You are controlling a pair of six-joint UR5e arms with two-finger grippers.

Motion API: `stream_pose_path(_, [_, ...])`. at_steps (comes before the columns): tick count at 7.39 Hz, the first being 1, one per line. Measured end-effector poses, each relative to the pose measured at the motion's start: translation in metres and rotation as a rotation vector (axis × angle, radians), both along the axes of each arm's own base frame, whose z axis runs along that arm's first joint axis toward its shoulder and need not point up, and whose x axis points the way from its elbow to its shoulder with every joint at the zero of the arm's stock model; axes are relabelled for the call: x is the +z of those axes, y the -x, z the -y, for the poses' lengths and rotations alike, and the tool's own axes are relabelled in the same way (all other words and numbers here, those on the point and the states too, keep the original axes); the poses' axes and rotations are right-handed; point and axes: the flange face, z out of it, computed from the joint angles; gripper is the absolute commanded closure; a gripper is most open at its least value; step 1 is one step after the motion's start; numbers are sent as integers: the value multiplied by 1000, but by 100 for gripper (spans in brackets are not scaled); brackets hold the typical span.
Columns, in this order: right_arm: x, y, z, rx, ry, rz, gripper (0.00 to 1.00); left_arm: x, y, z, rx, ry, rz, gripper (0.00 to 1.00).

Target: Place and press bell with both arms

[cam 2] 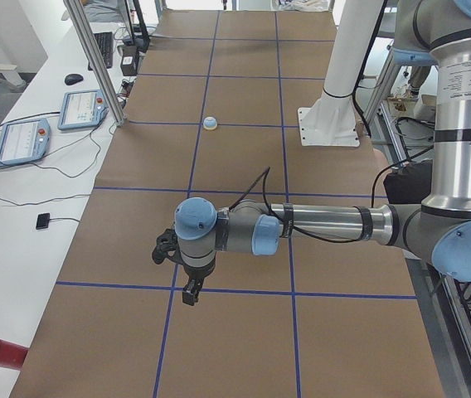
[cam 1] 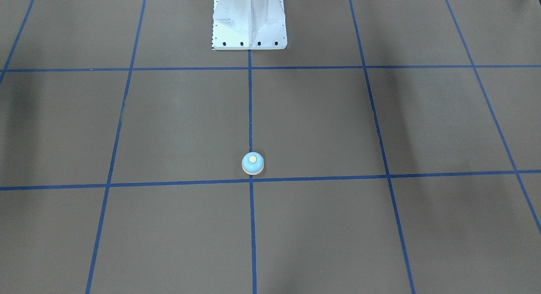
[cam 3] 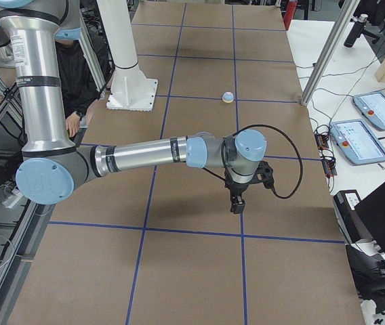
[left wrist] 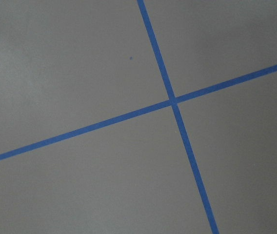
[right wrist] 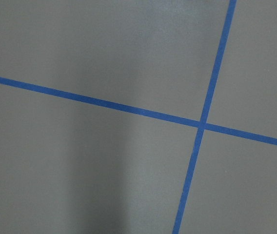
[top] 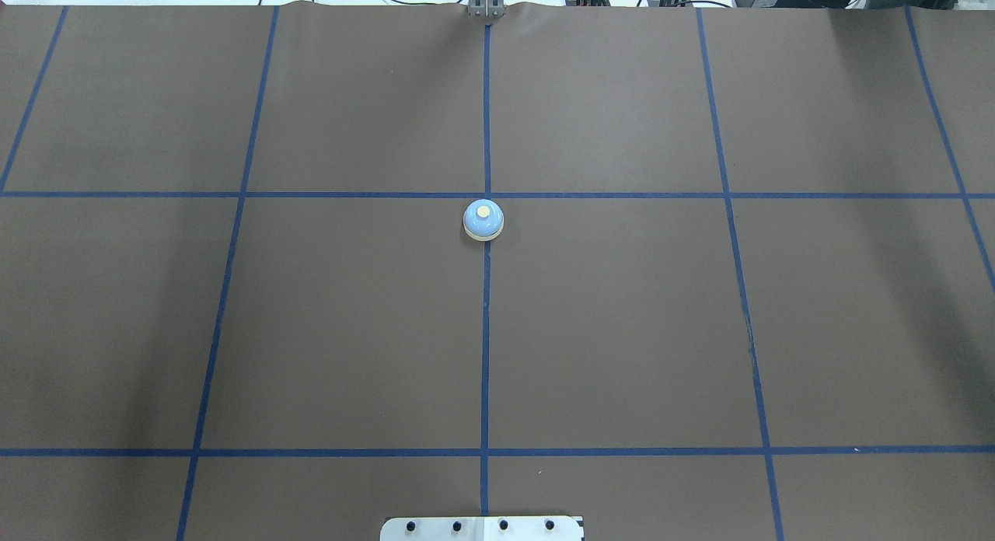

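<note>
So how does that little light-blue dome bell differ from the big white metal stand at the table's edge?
The light-blue dome bell is small and round; the white metal stand is far larger, with a flat bolted foot. The bell is blue with a cream button and rim; the stand is plain white. Both sit along the same centre line of blue tape.
</note>
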Motion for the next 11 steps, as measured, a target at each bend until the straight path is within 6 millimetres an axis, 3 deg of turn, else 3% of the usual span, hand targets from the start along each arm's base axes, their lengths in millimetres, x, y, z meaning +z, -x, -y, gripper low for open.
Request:
stream_pose_path(2, [22, -31, -26, 56, 42, -5, 0, 1, -1, -1, -7, 10, 4, 0])
stream_pose_path(4, [30, -45, -42, 83, 81, -7, 0, 2, -1, -1, -6, 12, 7, 0])
stream_pose_path(7, [45, -46, -68, 85, 142, -10, 0, 1, -1, 4, -5, 10, 9, 0])
stream_pose_path(11, [63, -41, -71, 84, 133, -1, 0, 1, -1, 4, -5, 12, 9, 0])
